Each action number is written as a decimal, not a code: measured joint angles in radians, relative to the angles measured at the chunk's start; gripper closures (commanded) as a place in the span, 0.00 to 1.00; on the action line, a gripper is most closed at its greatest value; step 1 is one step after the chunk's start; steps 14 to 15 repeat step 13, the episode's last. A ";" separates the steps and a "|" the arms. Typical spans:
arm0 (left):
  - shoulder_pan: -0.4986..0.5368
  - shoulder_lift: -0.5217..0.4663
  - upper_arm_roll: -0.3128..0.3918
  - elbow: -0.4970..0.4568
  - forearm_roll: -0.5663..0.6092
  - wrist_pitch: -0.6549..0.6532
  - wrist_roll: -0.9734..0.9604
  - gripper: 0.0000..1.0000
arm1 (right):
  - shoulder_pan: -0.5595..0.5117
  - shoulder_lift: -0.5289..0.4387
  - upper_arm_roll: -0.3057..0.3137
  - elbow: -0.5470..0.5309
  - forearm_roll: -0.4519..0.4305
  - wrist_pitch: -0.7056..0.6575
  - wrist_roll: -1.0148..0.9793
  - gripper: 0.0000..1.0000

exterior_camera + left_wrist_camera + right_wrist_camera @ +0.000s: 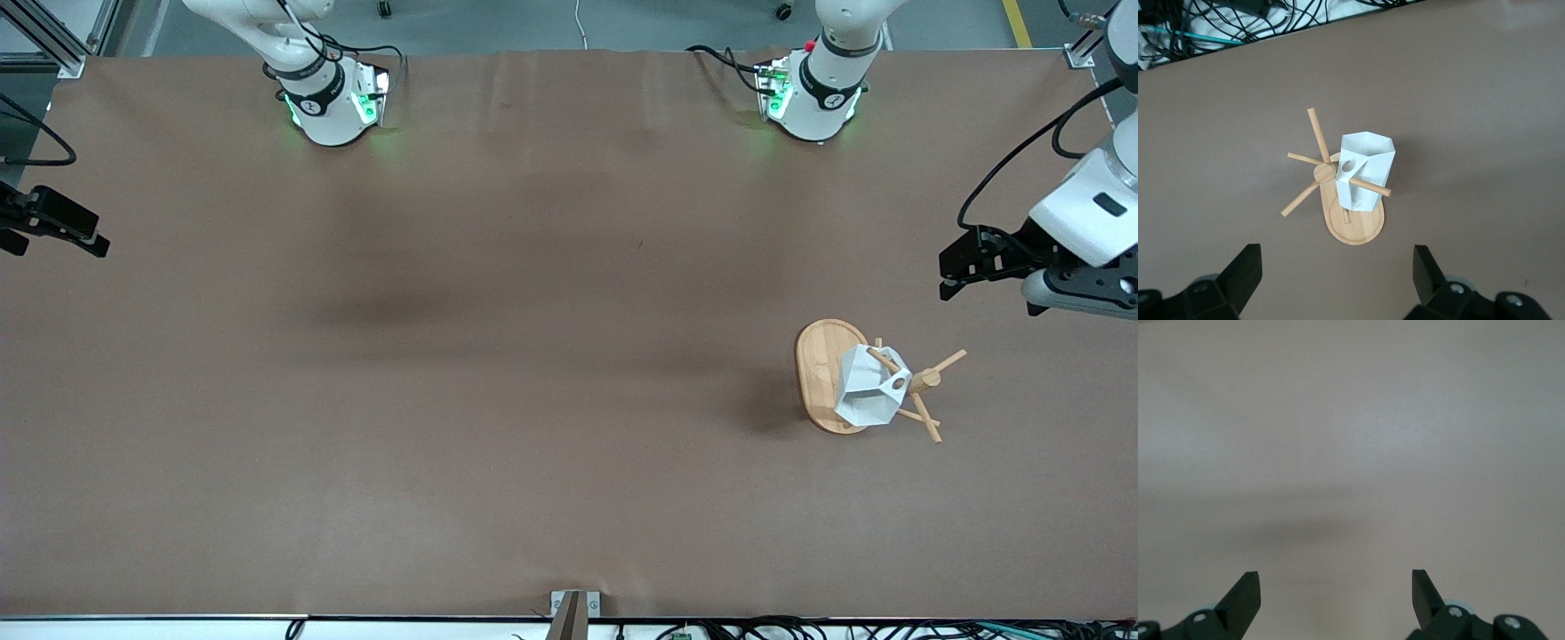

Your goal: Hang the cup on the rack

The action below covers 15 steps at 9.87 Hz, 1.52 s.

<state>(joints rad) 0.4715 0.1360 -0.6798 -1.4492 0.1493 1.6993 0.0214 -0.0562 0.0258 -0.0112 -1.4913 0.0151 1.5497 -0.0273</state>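
We judge the hanging itself done: the cup (1363, 175) sits on the rack (1353, 227), one thin peg passing through the round hole of its blocky handle, its hexagonal rim tipped outward over the oval base. What is left, as we read it, is a clean retreat.

The left gripper (1337, 272) hangs in the air with its fingers spread wide and nothing between them; in the left wrist view, cup and rack lie ahead of the fingertips, well apart from them and roughly centred on the gap. In the front view the left gripper (956, 267) is over bare tabletop toward the left arm's end of the table. To finish well, we would lift straight up and away, keeping the spread fingers from sweeping back across the free pegs, since a nudge to the light rack could tip it or slide the cup off its angled peg.

The right gripper (1336, 590) waits at the right arm's end, fingers likewise spread and empty, with only plain tabletop ahead of them.

The tabletop (498, 373) is a brown, matte sheet, flat apart from faint creases. Along its edge nearest the front camera runs a pale rail with a tangle of cables (1218, 23), also seen ahead of the left fingers, past the rack.
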 measured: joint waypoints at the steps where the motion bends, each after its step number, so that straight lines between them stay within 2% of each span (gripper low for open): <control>1: -0.121 -0.034 0.122 0.001 0.000 -0.026 0.000 0.00 | 0.002 0.000 0.002 0.000 0.000 0.000 0.000 0.00; 3: -0.321 -0.094 0.357 0.001 -0.058 -0.102 -0.001 0.00 | 0.004 0.000 0.004 0.000 0.000 0.000 0.000 0.00; 4: -0.391 -0.115 0.452 0.001 -0.087 -0.144 -0.001 0.00 | 0.004 0.000 0.004 0.000 0.000 0.000 0.000 0.00; 6: -0.475 -0.146 0.567 -0.003 -0.126 -0.222 -0.004 0.00 | 0.004 0.000 0.005 0.000 0.000 -0.002 0.000 0.00; 8: -0.512 -0.185 0.610 -0.047 -0.154 -0.243 -0.025 0.00 | 0.004 0.000 0.005 0.000 0.000 -0.005 0.000 0.00; 11: -0.517 -0.240 0.599 -0.115 -0.155 -0.243 -0.042 0.00 | 0.004 0.000 0.005 0.000 0.000 -0.005 0.000 0.00; 15: -0.517 -0.245 0.593 -0.123 -0.154 -0.242 -0.042 0.00 | 0.004 0.000 0.005 0.000 0.000 -0.006 0.000 0.00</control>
